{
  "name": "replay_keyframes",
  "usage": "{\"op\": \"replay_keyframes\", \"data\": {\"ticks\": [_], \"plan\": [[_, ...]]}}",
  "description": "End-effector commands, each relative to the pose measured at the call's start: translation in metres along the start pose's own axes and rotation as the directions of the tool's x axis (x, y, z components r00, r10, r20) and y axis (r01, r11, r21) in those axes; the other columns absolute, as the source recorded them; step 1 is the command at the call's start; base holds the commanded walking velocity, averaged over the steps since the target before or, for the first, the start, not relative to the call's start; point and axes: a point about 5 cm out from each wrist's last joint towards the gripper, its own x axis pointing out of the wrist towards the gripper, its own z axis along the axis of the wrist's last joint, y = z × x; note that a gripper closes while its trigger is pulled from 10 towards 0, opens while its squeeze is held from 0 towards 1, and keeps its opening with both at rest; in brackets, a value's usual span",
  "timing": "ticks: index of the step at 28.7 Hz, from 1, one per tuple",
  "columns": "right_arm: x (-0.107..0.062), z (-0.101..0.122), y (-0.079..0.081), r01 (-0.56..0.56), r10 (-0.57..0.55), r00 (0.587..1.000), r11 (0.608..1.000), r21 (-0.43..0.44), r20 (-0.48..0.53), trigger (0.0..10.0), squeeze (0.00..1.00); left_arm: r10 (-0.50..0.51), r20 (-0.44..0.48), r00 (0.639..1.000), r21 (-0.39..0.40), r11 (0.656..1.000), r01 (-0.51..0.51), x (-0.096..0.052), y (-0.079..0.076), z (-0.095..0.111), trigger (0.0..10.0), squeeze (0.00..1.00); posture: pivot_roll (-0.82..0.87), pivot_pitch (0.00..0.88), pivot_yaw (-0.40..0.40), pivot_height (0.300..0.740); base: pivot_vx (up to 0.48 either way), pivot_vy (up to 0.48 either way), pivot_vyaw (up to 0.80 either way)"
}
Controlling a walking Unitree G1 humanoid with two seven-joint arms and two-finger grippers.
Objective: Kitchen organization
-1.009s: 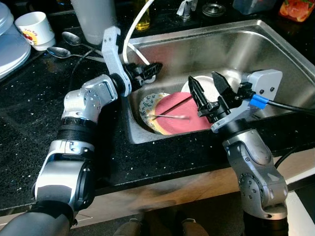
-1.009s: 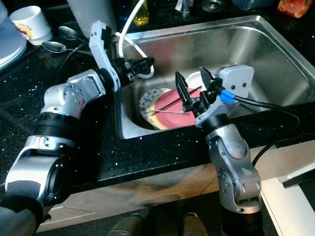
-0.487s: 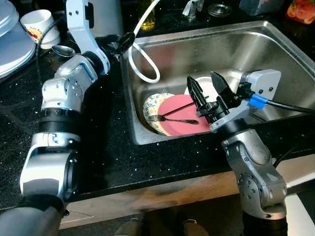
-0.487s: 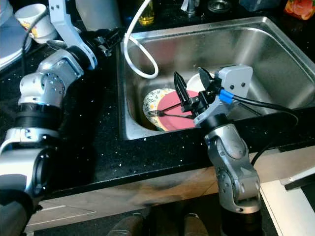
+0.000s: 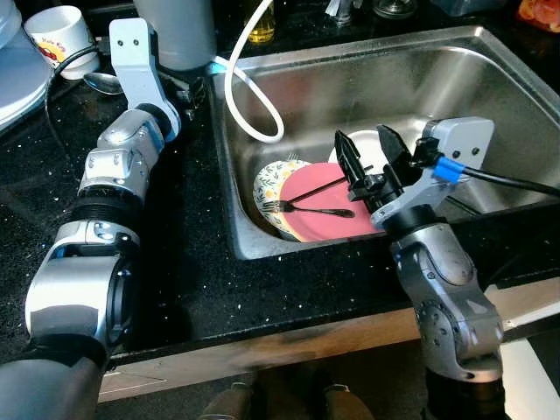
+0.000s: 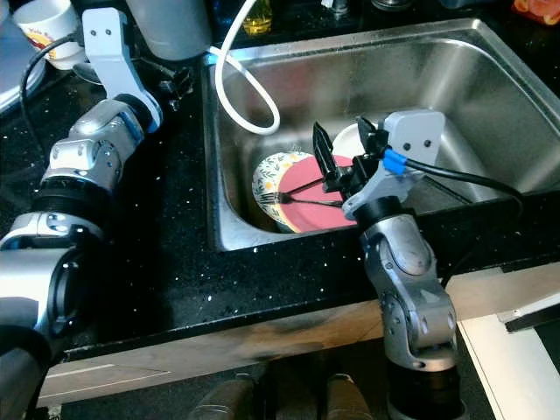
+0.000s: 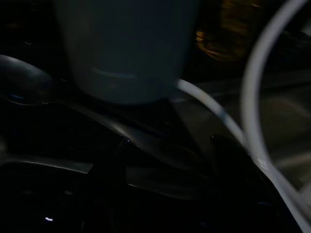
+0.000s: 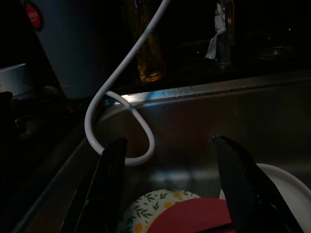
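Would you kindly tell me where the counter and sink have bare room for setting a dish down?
Free: the sink's right floor, and the counter before it. Crowded: the plates under the fork, and the cup corner.

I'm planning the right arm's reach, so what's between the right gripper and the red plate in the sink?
In the left eye view, a fork lies on the red plate just below the open right gripper; a second thin, dark handle lies there too.
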Motion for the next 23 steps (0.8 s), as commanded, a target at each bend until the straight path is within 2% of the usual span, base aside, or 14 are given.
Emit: {"op": "replay_keyframes", "data": {"ticks": [1,7,8,11,13,14,15,16,17,20,22,23], "plan": [[-0.007,-0.002,0.001,0.008,-0.008,1.0,1.0,0.015,-0.022,10.0,0.0,0.039,0.018,0.999,0.039,0.998,-0.04,0.0,0.009,0.005,10.0,0.0,0.05,0.36,0.108,0.74,0.0,0.0,0.0],[-0.012,0.0,0.002,0.021,-0.021,0.999,1.0,0.01,-0.024,10.0,0.0,0.045,0.022,0.999,0.04,0.998,-0.046,0.001,0.012,0.007,10.0,0.0,0.04,0.366,0.116,0.74,0.0,0.0,0.0],[-0.015,0.001,0.003,0.03,-0.03,0.999,1.0,0.006,-0.023,10.0,0.0,0.042,0.003,0.999,0.008,0.999,-0.042,0.001,0.017,0.009,10.0,0.0,0.03,0.363,0.127,0.74,0.0,0.0,0.0],[-0.017,0.003,0.004,0.034,-0.034,0.999,0.999,0.004,-0.023,10.0,0.0,0.06,-0.009,0.998,-0.01,0.998,-0.06,0.001,0.02,0.01,10.0,0.0,0.02,0.361,0.131,0.74,0.0,0.0,0.0],[-0.02,0.005,0.002,0.045,-0.045,0.999,0.999,-0.004,-0.022,10.0,0.0,0.109,-0.075,0.991,-0.077,0.99,-0.114,-0.001,0.029,0.006,10.0,0.0,0.02,0.358,0.136,0.74,0.0,0.0,0.0],[-0.02,0.005,0.002,0.045,-0.045,0.999,0.999,-0.004,-0.022,10.0,0.0,0.109,-0.075,0.991,-0.077,0.99,-0.114,-0.001,0.029,0.006,10.0,0.0,0.02,0.358,0.136,0.74,0.0,0.0,0.0],[-0.021,0.006,0.001,0.051,-0.052,0.998,0.999,-0.008,-0.024,10.0,0.0,0.136,-0.131,0.982,-0.113,0.982,-0.151,-0.003,0.033,0.0,10.0,0.0,0.02,0.358,0.137,0.74,0.0,0.0,0.0],[-0.021,0.006,0.001,0.051,-0.052,0.998,0.999,-0.008,-0.024,10.0,0.0,0.136,-0.131,0.982,-0.113,0.982,-0.151,-0.003,0.033,0.0,10.0,0.0,0.02,0.358,0.137,0.74,0.0,0.0,0.0],[-0.023,0.007,-0.001,0.058,-0.058,0.998,0.998,-0.013,-0.027,10.0,0.0,0.134,-0.222,0.966,-0.171,0.97,-0.174,-0.006,0.036,-0.012,10.0,0.0,0.02,0.356,0.139,0.74,0.0,0.0,0.0],[-0.023,0.007,-0.002,0.061,-0.061,0.998,0.998,-0.015,-0.029,10.0,0.0,0.086,-0.291,0.953,-0.181,0.973,-0.143,-0.007,0.032,-0.022,10.0,0.0,0.02,0.352,0.141,0.74,0.0,0.0,0.0],[-0.023,0.007,-0.002,0.061,-0.061,0.998,0.998,-0.015,-0.029,10.0,0.0,0.086,-0.291,0.953,-0.181,0.973,-0.143,-0.007,0.032,-0.022,10.0,0.0,0.02,0.352,0.141,0.74,0.0,0.0,0.0],[-0.023,0.006,-0.002,0.062,-0.062,0.998,0.998,-0.016,-0.03,10.0,0.0,0.023,-0.323,0.946,-0.2,0.975,-0.092,-0.007,0.025,-0.027,10.0,0.0,0.03,0.35,0.139,0.74,0.0,0.0,0.0]]}}
